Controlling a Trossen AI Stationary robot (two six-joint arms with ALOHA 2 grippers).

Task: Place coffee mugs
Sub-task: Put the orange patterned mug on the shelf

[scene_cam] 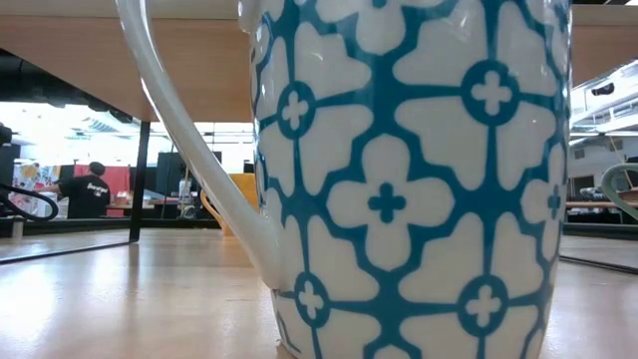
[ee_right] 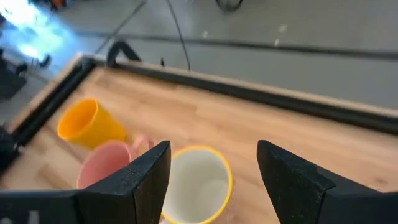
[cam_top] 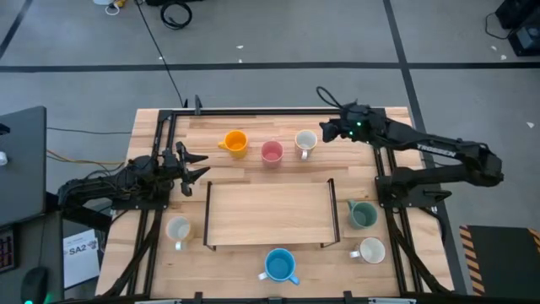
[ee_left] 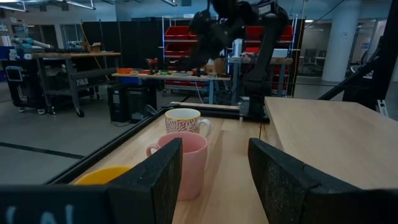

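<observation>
A row of three mugs stands near the far edge: orange [cam_top: 234,142], pink [cam_top: 271,152] and a cream mug with a yellow rim [cam_top: 305,142]. A dark green mug [cam_top: 363,214] and a white one [cam_top: 369,250] stand to the right of the riser. A blue patterned mug [cam_top: 279,264] stands at the near edge and fills the low view [scene_cam: 409,179]. A pale mug [cam_top: 177,228] stands near left. My right gripper [cam_top: 324,133] is open and hovers over the cream mug [ee_right: 198,183]. My left gripper [cam_top: 202,165] is open, at the table's left, pointing along the row toward the pink mug [ee_left: 186,162].
A wooden riser shelf [cam_top: 270,211] on thin black legs takes up the table's middle. Black rails [cam_top: 160,143] run along the table's left and far sides. In the left wrist view the right arm [ee_left: 236,25] shows beyond the cream mug [ee_left: 185,121]. A person [scene_cam: 95,189] stands far behind.
</observation>
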